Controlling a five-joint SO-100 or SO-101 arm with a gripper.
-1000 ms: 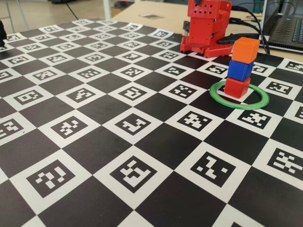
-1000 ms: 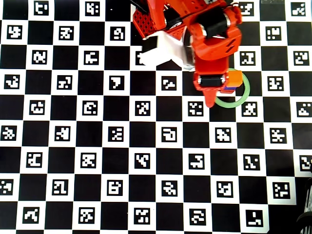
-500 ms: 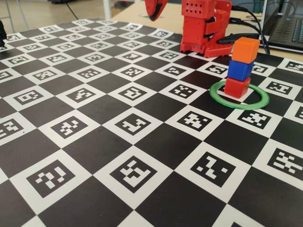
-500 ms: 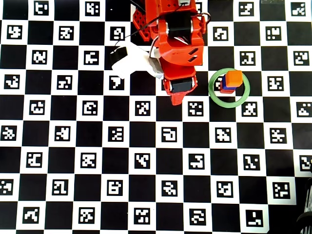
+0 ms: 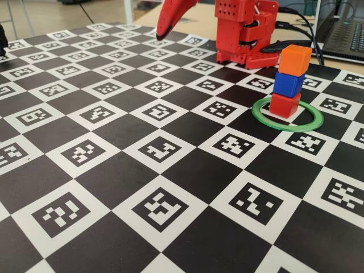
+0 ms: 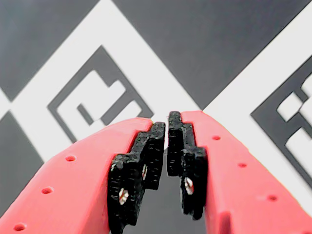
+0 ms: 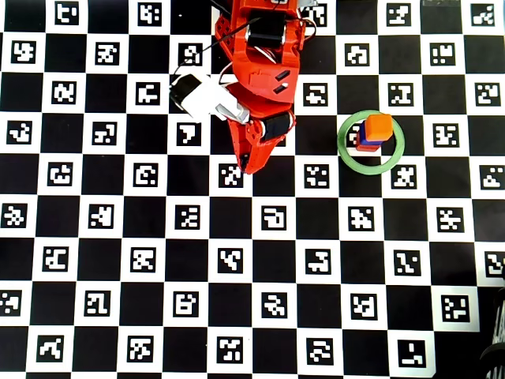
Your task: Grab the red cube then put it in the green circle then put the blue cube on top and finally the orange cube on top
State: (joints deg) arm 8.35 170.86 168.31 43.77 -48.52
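Observation:
Inside the green circle (image 5: 288,121) (image 7: 351,156) stands a three-cube tower: the red cube (image 5: 284,104) at the bottom, the blue cube (image 5: 288,84) on it, the orange cube (image 5: 295,60) (image 7: 379,126) on top. From above only slivers of the blue cube (image 7: 362,140) and the red one show under the orange. My red gripper (image 5: 159,35) (image 7: 246,167) (image 6: 167,122) hangs in the air well to the left of the tower, apart from it. Its black pads (image 6: 146,156) are nearly together with nothing between them, over a white marker square.
The checkerboard mat (image 5: 170,170) with printed markers covers the table. The red arm base (image 5: 244,34) (image 7: 264,31) stands at the back of the mat. A laptop (image 5: 344,34) and cables lie behind the tower at the far right.
The arm has swung left, away from the tower, and the gripper has come lower over the mat. The three cubes have stayed stacked in the ring.

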